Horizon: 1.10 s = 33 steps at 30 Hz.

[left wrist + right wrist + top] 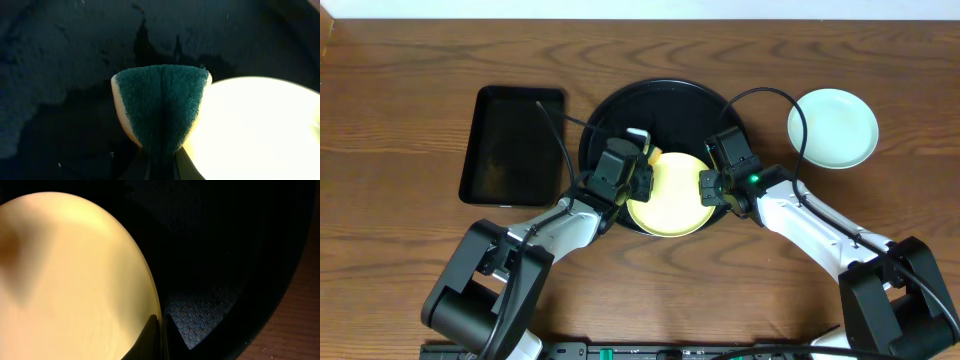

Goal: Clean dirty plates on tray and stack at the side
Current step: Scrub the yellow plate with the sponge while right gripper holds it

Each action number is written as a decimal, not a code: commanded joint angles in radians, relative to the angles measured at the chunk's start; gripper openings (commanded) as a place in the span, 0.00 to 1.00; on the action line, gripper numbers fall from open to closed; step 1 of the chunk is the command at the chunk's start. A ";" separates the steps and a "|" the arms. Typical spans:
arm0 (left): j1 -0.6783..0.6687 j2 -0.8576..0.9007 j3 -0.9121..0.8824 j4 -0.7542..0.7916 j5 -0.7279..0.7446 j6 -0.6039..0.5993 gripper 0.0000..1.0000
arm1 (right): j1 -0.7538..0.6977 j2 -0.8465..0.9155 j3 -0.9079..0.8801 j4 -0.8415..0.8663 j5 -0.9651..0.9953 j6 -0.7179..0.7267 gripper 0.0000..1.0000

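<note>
A pale yellow plate lies over the front part of the round black tray. My right gripper is shut on the plate's right rim; in the right wrist view the fingertips pinch the rim of the plate, which carries a brown smudge at its far left. My left gripper is shut on a green-and-yellow sponge, folded between the jaws and resting at the left edge of the plate. A pale mint plate sits on the table to the right.
A smaller rectangular black tray lies left of the round one. Cables loop over both trays. Bare wooden table surrounds everything, and both arm bases stand at the front edge.
</note>
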 commanded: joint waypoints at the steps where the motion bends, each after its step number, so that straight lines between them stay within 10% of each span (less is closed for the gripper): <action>1: -0.005 0.018 -0.004 0.014 -0.039 0.005 0.08 | -0.003 -0.008 -0.006 0.002 0.014 0.017 0.01; 21: -0.004 0.136 -0.004 0.210 -0.071 -0.044 0.08 | -0.003 -0.008 -0.006 0.002 0.014 0.016 0.01; 33: -0.003 0.148 0.000 0.675 -0.095 -0.043 0.08 | -0.003 -0.008 -0.006 0.002 0.015 0.016 0.01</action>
